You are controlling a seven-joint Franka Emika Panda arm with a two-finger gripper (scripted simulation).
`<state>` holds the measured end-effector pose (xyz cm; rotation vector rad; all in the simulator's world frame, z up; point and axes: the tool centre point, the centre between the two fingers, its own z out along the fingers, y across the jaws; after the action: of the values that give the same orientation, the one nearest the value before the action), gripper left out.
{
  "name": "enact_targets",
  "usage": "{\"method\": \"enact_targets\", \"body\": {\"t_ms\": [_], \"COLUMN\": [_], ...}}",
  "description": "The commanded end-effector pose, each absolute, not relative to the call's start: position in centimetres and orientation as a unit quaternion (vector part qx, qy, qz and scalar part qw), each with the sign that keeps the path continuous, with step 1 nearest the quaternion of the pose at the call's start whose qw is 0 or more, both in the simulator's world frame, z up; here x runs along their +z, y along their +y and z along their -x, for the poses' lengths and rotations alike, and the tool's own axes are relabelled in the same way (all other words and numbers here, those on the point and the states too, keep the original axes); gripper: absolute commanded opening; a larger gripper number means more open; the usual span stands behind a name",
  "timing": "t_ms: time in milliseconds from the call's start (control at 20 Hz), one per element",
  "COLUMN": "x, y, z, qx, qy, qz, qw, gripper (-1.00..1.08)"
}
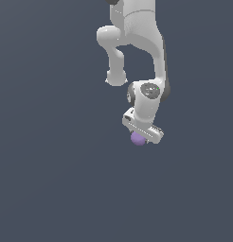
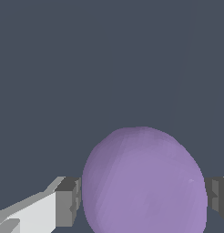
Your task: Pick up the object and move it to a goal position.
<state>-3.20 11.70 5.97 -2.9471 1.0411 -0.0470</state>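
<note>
Item 1, the arm: the white Panda arm (image 1: pixel 137 42) reaches down from the upper part of the exterior view, its wrist bent so that the hand (image 1: pixel 141 134) points at the dark grey worktop (image 1: pixel 52 179).

Item 2, the object: the light-purple ball (image 1: pixel 138 139) sits directly under the hand, partly covered by it in the exterior view. In the wrist view the ball (image 2: pixel 143 182) fills the space between the two grey fingertips (image 2: pixel 68 201), one at each side of it.

Item 3, state of the hand: the fingers stand narrowed to the ball's width, with the pads against or just beside its flanks; no gap shows on either side. I judge the ball to be clasped, though firm contact cannot be confirmed from these renders.

Item 4, height: whether the ball rests on the worktop or hangs just clear of it cannot be told; no shadow or contact line is visible.

Item 5, step in hand: judged to be the grasp itself, at or near completion. No goal marker is visible in either view.

Item 6, next move: it calls for a steady vertical lift with the grip unchanged, then a carry; a smooth round ball may roll out if the pads slacken
</note>
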Motion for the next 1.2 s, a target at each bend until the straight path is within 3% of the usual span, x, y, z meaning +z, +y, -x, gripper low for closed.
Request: {"method": "enact_targets", "body": {"t_ms": [0,650,1150], "x": [3.9,6.8,12.2], "y": [12.0,11.3,7.1], "z": [4.4,3.1,3.6], "qx": [0.0,-0.016,-0.014], "qy": [0.33,0.332,0.331], "qz": [0.944,0.943,0.943], "qw": [0.0,0.009,0.008], "gripper": [-1.0,-1.0,-1.0]}}
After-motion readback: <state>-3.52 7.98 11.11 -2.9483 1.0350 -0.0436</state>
